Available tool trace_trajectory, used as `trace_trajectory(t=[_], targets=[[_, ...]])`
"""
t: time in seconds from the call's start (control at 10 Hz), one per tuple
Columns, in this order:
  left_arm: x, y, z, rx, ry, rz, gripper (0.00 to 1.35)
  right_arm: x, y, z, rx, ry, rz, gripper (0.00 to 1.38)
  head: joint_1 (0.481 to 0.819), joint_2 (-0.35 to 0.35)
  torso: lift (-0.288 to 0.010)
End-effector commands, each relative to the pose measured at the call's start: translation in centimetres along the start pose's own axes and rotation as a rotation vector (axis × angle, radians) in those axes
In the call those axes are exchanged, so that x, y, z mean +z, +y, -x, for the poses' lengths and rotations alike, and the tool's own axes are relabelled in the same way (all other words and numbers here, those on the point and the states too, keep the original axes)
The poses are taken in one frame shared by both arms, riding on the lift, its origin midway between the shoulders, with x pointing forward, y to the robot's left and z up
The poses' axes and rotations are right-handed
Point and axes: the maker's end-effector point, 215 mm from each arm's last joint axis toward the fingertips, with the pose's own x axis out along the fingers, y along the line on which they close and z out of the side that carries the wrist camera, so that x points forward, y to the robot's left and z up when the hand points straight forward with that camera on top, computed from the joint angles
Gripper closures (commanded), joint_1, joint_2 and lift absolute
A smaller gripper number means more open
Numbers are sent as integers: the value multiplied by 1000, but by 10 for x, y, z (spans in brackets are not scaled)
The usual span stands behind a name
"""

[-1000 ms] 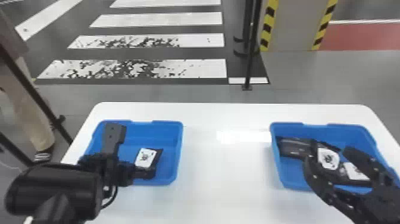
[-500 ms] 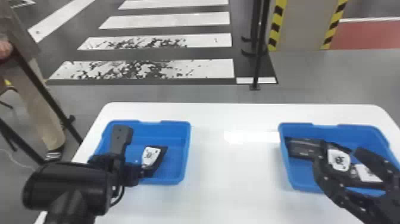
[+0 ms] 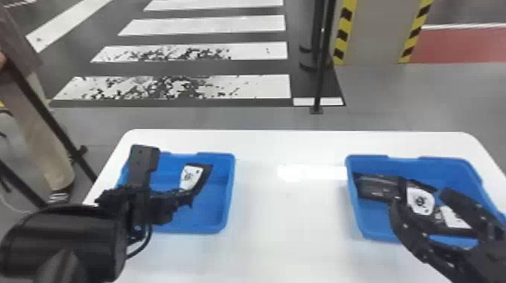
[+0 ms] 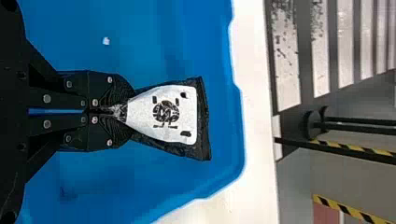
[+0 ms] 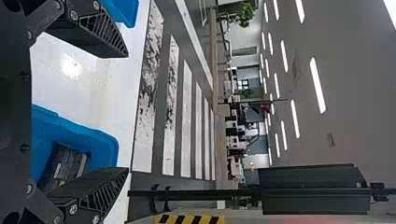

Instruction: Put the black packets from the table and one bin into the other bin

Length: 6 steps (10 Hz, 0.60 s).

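Observation:
My left gripper [image 3: 188, 195] is over the left blue bin [image 3: 229, 195], holding a black packet [image 3: 191, 178] with a white label. In the left wrist view the gripper [image 4: 125, 112] is shut on one end of the packet [image 4: 163, 114], which fans out beyond the fingertips with the blue bin floor [image 4: 140, 191] behind. My right gripper [image 3: 418, 195] stands open over the right blue bin [image 3: 357, 222], where several black packets [image 3: 376, 187] lie. In the right wrist view the gripper [image 5: 127, 112] has its fingers wide apart, nothing between them, with a packet [image 5: 65, 163] in the bin beyond.
The white table [image 3: 290, 225] lies between the two bins. Behind it are a thin black pole [image 3: 322, 75] and a pillar with yellow and black stripes [image 3: 380, 34]. Another dark pole [image 3: 49, 116] stands at the left, beyond the table's edge.
The head view has shifted slightly, so table and bins appear farther right. The packet in my left gripper has changed its tilt a little. My right gripper stays open over the right bin.

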Motion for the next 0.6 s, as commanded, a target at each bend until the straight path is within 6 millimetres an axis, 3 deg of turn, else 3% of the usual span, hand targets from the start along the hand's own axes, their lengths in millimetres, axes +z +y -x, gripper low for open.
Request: trace_trajectory(t=[0.0, 0.2, 0.3, 0.5], targets=[[39, -11, 31, -21, -132, -3, 1211, 4, -4, -2, -7, 2, -1, 165, 695, 75, -110], [69, -23, 71, -42, -279, -2, 1211, 8, 1, -24, 46, 36, -56, 165, 695, 54, -110], [74, -38, 83, -70, -319, -4, 1211, 23, 10, -41, 108, 23, -83, 165, 695, 56, -110], [69, -74, 85, -137, -331, -13, 1211, 56, 62, -73, 268, 15, -147, 160, 695, 66, -110]])
